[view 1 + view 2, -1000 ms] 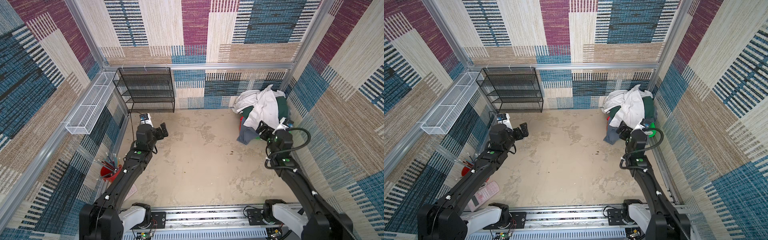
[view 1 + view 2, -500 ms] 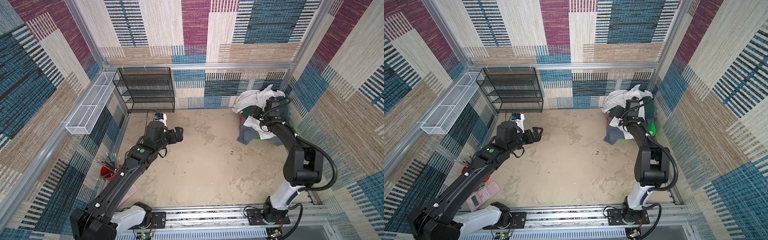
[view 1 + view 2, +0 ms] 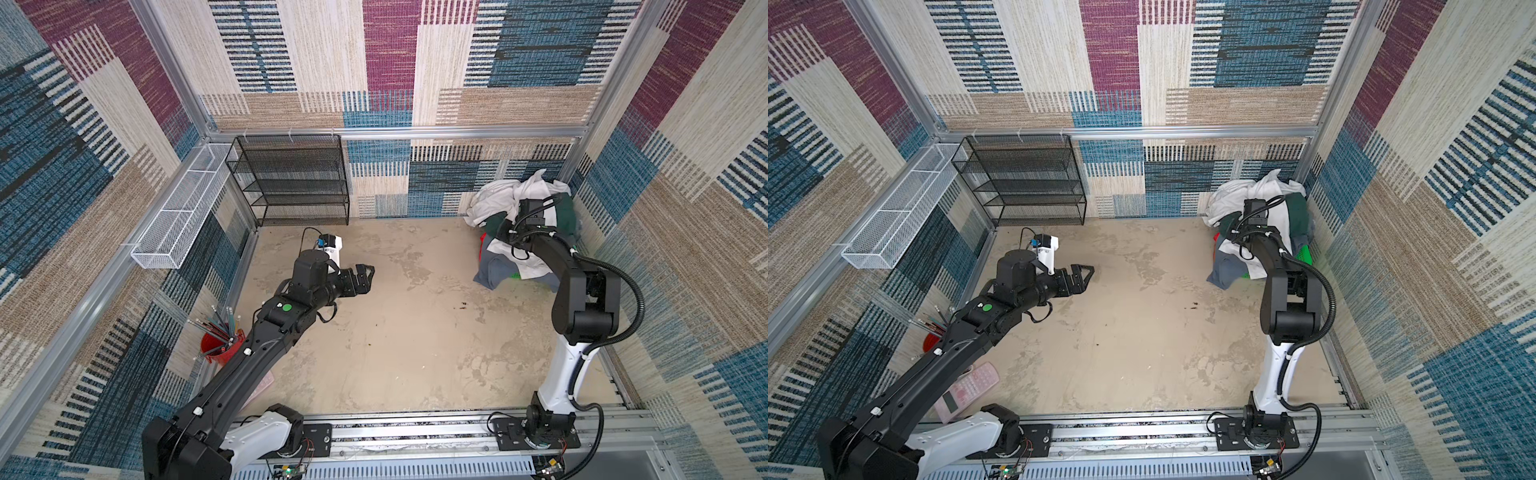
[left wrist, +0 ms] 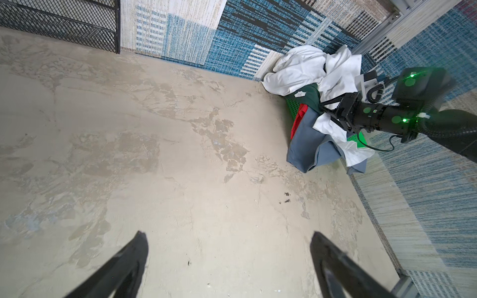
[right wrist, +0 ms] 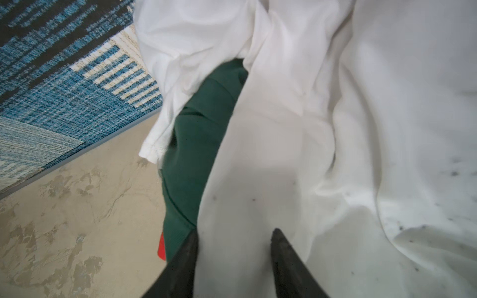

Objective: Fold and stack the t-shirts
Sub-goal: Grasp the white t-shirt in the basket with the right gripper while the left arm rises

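The t-shirts lie in a crumpled heap in the far right corner. A white t-shirt [image 3: 498, 199] [image 3: 1229, 195] [image 4: 299, 69] [image 5: 284, 129] is on top. Under it are a dark green one [image 3: 565, 212] [image 4: 311, 98] [image 5: 196, 144], a grey-blue one [image 3: 492, 270] [image 4: 304, 144] and a red edge [image 4: 296, 123] [image 5: 161, 247]. My right gripper [image 3: 509, 230] [image 3: 1235, 226] [image 4: 324, 108] [image 5: 233, 232] is pushed into the heap, its jaws drawn in on white cloth that fills the gap. My left gripper [image 3: 368, 274] [image 3: 1086, 274] [image 4: 226, 234] hovers wide open over the bare tabletop, left of centre.
A bright green perforated basket [image 4: 293, 107] [image 3: 1304, 253] sits under the heap. A black mesh shelf [image 3: 291, 183] stands at the back left, with a white wire basket [image 3: 183, 216] on the left wall. A red cup of pencils [image 3: 218, 345] and a pink calculator [image 3: 967, 386] lie near left.
My right arm has stretched out to the heap and its jaws have drawn in on the white cloth. The left arm has swung toward the middle, still open.
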